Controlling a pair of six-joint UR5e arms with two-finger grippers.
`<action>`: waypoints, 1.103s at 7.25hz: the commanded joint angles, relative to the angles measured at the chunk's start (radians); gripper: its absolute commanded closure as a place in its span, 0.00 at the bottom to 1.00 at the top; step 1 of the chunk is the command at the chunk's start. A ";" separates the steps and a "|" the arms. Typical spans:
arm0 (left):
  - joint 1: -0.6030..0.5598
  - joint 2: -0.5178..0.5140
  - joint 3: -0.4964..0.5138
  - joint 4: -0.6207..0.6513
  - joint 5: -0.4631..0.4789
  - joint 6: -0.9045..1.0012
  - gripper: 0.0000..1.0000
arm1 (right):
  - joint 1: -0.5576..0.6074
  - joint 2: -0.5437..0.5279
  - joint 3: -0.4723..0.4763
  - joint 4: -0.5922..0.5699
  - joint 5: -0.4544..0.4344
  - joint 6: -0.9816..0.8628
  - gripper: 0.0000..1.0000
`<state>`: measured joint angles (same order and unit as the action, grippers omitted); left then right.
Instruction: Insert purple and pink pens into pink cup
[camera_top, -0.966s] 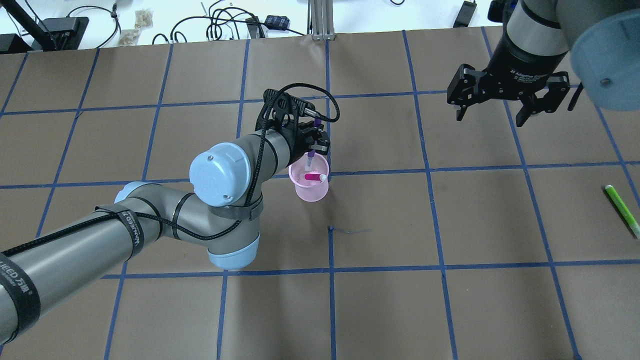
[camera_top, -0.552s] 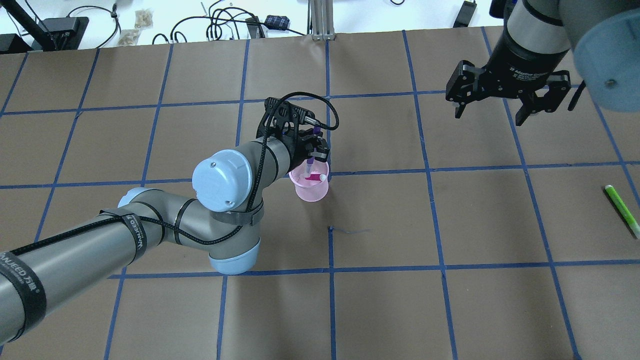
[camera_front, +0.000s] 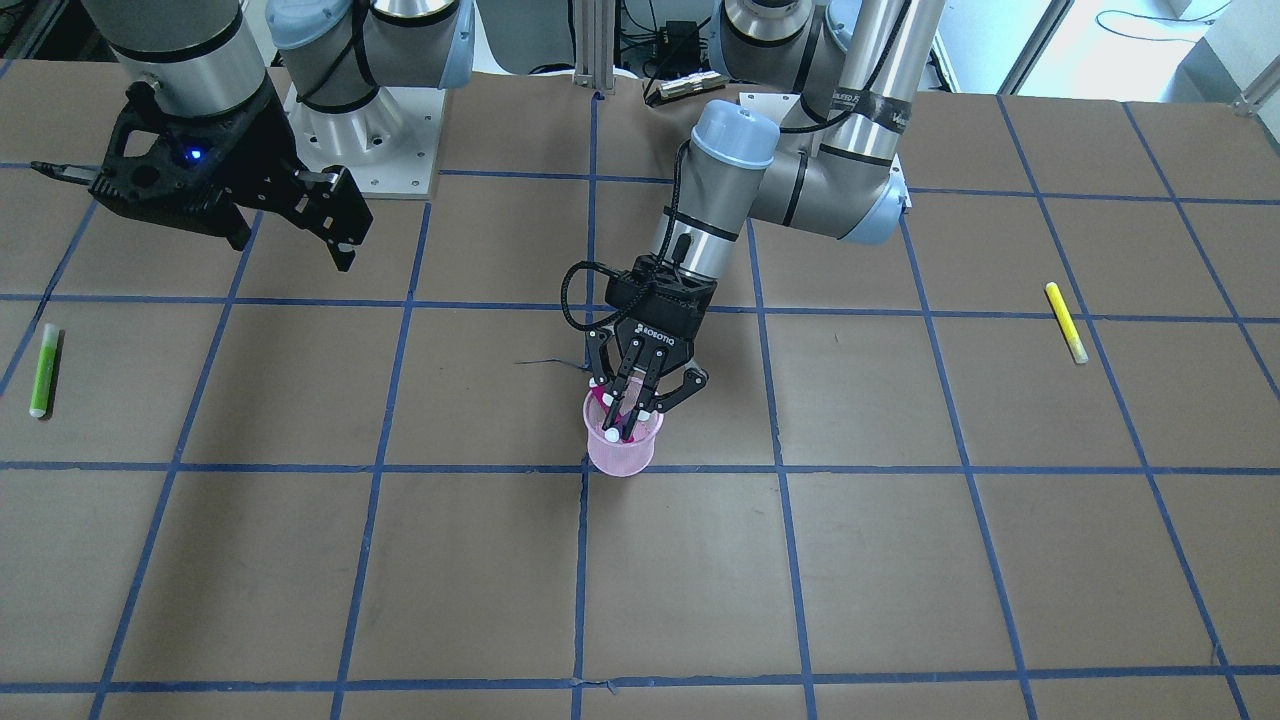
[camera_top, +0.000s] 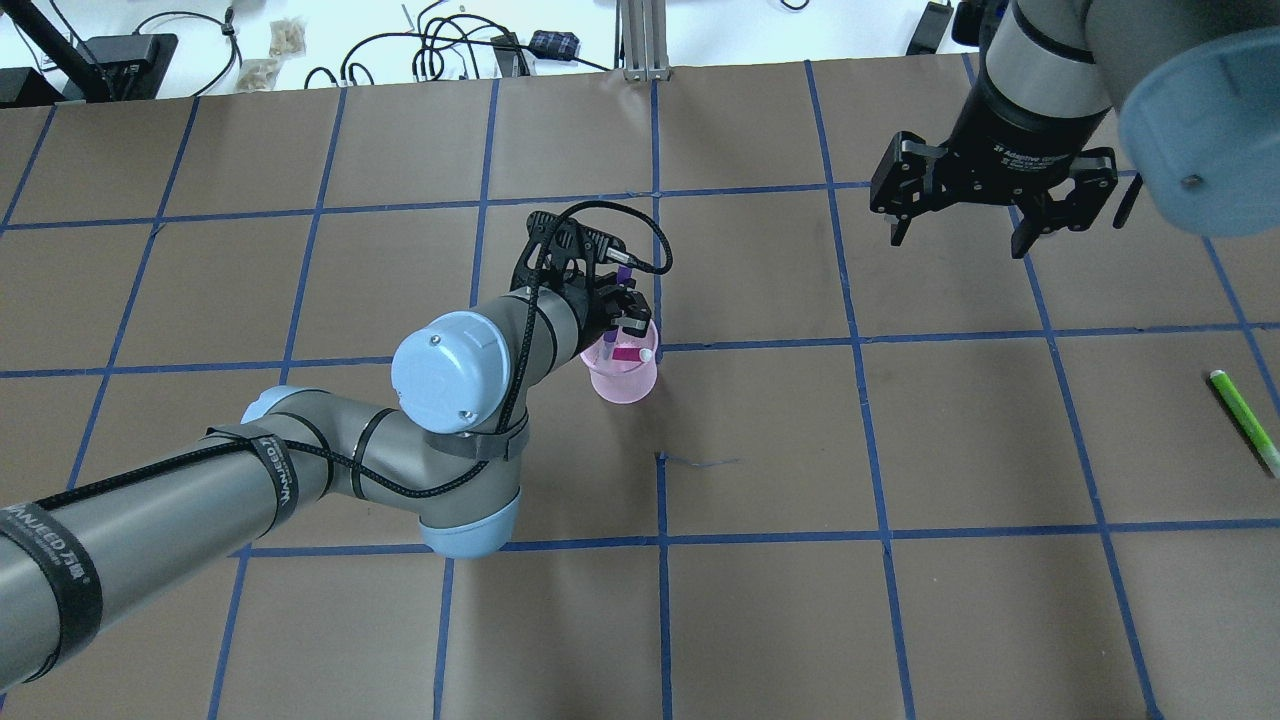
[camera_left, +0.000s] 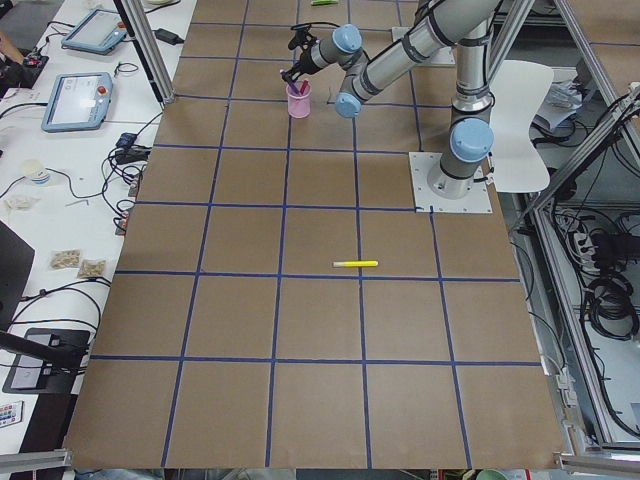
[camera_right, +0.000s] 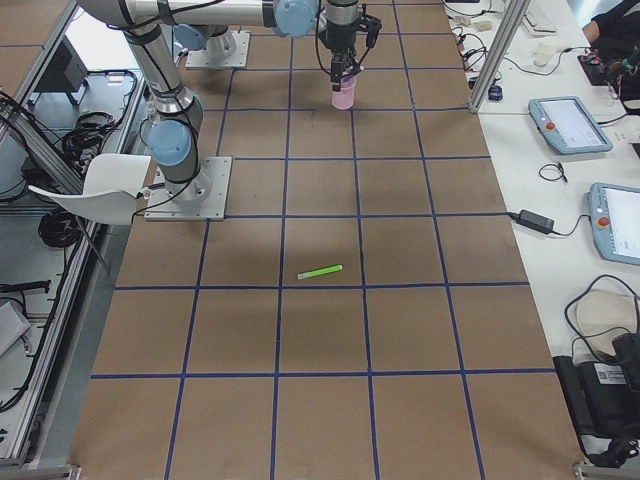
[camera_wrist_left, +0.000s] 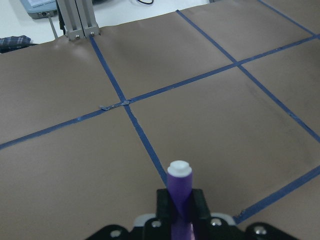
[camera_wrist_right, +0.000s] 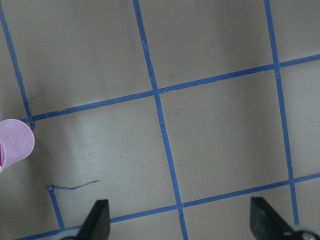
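The pink cup (camera_top: 625, 380) stands upright near the table's middle; it also shows in the front view (camera_front: 622, 452) and at the left edge of the right wrist view (camera_wrist_right: 15, 142). A pink pen (camera_top: 628, 354) with a white cap leans inside it. My left gripper (camera_top: 620, 322) is right above the cup's rim, shut on the purple pen (camera_top: 609, 346), which points down into the cup. In the left wrist view the purple pen (camera_wrist_left: 179, 192) stands between the fingers. My right gripper (camera_top: 955, 243) is open and empty, high over the far right of the table.
A green pen (camera_top: 1243, 418) lies on the table's right side. A yellow pen (camera_front: 1066, 322) lies on the robot's left side. Cables and boxes lie beyond the far edge (camera_top: 450, 45). The brown table has a blue tape grid.
My left gripper has come down with the purple pen, so its lower end is now inside the cup. My right arm has drifted a little left.
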<state>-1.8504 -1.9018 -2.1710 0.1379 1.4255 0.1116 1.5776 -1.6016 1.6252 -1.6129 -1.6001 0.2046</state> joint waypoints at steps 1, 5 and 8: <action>0.000 -0.026 0.002 -0.001 0.001 -0.003 0.00 | 0.001 0.000 0.001 -0.002 -0.006 -0.002 0.00; 0.023 0.009 0.130 -0.285 0.004 -0.020 0.00 | -0.011 0.000 0.002 0.005 0.014 -0.004 0.00; 0.046 0.073 0.481 -0.971 0.137 -0.018 0.00 | -0.010 0.002 -0.005 0.053 0.032 -0.004 0.00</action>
<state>-1.8198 -1.8602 -1.8325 -0.5380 1.5133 0.0931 1.5663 -1.6008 1.6250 -1.5668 -1.5652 0.2003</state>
